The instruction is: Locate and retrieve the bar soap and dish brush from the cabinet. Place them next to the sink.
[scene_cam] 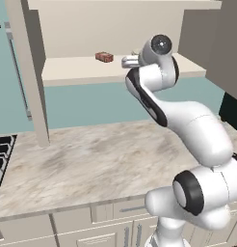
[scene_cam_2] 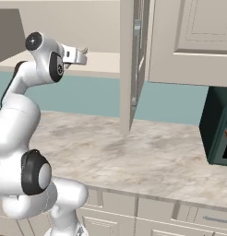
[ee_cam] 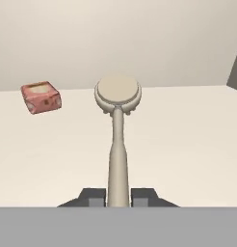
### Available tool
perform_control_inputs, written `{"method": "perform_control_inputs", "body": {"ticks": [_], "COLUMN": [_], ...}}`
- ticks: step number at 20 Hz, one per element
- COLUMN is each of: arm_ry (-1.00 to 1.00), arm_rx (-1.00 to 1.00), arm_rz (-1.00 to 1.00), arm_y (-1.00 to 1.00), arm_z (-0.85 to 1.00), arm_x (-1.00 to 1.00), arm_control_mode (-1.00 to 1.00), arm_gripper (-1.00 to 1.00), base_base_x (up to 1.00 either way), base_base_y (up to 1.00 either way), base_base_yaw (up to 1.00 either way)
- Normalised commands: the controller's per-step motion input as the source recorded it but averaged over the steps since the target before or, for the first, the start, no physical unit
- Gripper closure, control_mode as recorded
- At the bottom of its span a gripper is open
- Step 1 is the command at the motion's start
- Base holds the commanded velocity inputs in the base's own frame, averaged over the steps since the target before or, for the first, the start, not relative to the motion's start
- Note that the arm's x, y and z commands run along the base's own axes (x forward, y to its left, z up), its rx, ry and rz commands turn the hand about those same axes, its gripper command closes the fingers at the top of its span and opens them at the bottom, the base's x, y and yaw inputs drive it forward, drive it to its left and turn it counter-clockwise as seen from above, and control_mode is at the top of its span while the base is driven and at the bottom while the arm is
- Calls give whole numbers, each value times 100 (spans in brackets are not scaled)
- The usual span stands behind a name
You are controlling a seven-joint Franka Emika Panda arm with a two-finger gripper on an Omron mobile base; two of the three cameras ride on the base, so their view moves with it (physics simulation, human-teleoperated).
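In the hand view my gripper (ee_cam: 118, 197) is shut on the thin handle of the beige dish brush (ee_cam: 117, 94). Its round head points at the back wall of the cabinet (ee_cam: 139, 38). The reddish-brown bar soap (ee_cam: 41, 97) lies on the pale shelf to the left of the brush head. From the left base view the bar soap (scene_cam: 104, 57) rests on the cabinet shelf (scene_cam: 77, 70), and the gripper (scene_cam: 131, 60) reaches in just to its right. The right base view shows the gripper (scene_cam_2: 77, 55) over the shelf (scene_cam_2: 104, 62). The sink is out of view.
A beige marbled counter (scene_cam: 91, 159) runs below the cabinet. A black stovetop (scene_cam: 2, 159) is at its left end. An open cabinet door (scene_cam_2: 133, 64) stands edge-on right of the arm, with a closed door (scene_cam_2: 194, 41) beyond and a dark green unit (scene_cam_2: 219, 133) lower right.
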Motion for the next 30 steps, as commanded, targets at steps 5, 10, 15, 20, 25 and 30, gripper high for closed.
{"method": "perform_control_inputs", "body": {"ticks": [5,10,15,20,25,30], "arm_ry": [-1,-2,-1,0,0,0], "arm_rx": [1,0,0,0,0,0], "arm_rz": [0,0,1,6,6,5], "arm_y": [-27,-26,-14,0,0,0], "arm_z": [2,4,2,-4,-5,-2], "arm_x": [-100,-100,-100,-100,-95,-86], "arm_control_mode": [-100,-100,-100,-100,-100,-100], "arm_gripper": [100,100,100,100,100,100], "base_base_x": [0,0,0,0,0,0], "base_base_y": [0,0,0,0,0,0], "base_base_yaw": [0,0,0,0,0,0]}}
